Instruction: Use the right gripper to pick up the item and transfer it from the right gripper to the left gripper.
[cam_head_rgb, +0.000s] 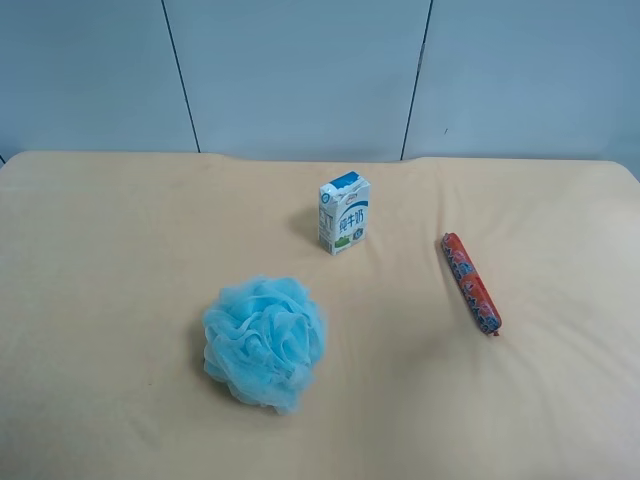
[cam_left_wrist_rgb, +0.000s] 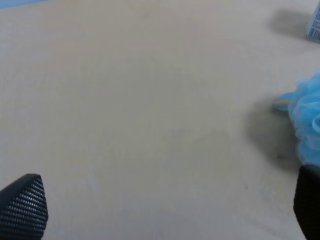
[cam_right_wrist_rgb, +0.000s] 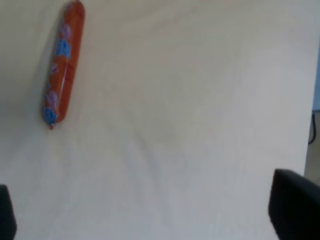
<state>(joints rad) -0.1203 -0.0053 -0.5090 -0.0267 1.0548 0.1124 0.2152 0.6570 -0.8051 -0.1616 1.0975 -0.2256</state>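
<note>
Fingertips (cam_right_wrist_rgb: 292, 205) of the right gripper (cam_right_wrist_rgb: 150, 212) show as two dark shapes at opposite edges of the right wrist view, spread wide with only bare tan table (cam_head_rgb: 120, 250) between them. They grip nothing. The item (cam_head_rgb: 471, 283), a slim red-orange stick with blue-white patches and crimped ends, lies flat on the table at the exterior high view's right. It is angled a little, so one end points toward the back wall and the other toward the camera. In the right wrist view the item (cam_right_wrist_rgb: 62, 65) sits ahead of the fingers and off to one side, well apart from both and untouched. The left gripper (cam_left_wrist_rgb: 165, 207) is likewise spread wide, with one ribbed black fingertip (cam_left_wrist_rgb: 22, 207) and its partner at opposite edges of the left wrist view, and it too holds nothing. Near that partner fingertip is the fluffy light-blue bath pouf (cam_left_wrist_rgb: 307, 117), and they do not touch. The pouf (cam_head_rgb: 265, 340) rests near the middle of the table. The blue-white milk carton (cam_head_rgb: 344, 212) stands upright behind it, well apart from the item.
</note>
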